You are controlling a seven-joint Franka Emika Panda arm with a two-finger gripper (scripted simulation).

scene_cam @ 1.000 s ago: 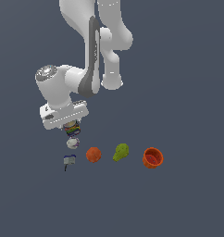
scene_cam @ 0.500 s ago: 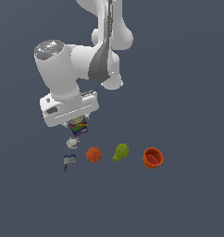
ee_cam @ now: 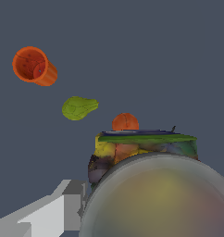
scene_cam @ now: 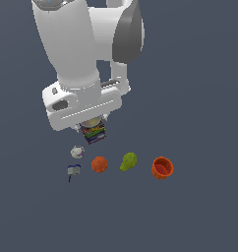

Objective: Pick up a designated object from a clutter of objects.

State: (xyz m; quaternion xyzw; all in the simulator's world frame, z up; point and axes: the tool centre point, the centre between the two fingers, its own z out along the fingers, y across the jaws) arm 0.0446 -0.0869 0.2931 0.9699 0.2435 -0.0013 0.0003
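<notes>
Striped can [scene_cam: 94, 132]: sits directly under the hand, tucked up between the fingers, with its pale top against the palm and only part of that top and the banded label showing below the white housing in the exterior view.
Can in the wrist view [ee_cam: 151, 185]: fills the near field, the pale metallic top blurred and very close to the lens, the label's yellow, green and dark bands just past it.
Long axis: appears to run along the hand's own approach line, top toward the palm and base pointing away; a slight tilt cannot be ruled out.
Gripper [scene_cam: 93, 129]: appears clamped on the can; one pale finger [ee_cam: 63, 203] shows just beside the can's wall, but the contact itself is hidden by the housing and the blur.
Height: the can looks clear of the floor and above the row of other items, so I judge it lifted, though no shadow confirms it.
White ball [scene_cam: 77, 151]: nearest neighbour, below the hand and a little toward the exterior view's left, apart from the can.
Small blue-grey item [scene_cam: 74, 170]: beyond the white ball, further from the hand.
Orange ball [scene_cam: 99, 164]: below the can, apart from it.
Green pear [scene_cam: 129, 161]: further toward the exterior view's right.
Orange-red cup [scene_cam: 162, 168]: farthest from the hand, well apart.
Coming move: straight lift along the can's axis should keep it off all neighbours.
</notes>
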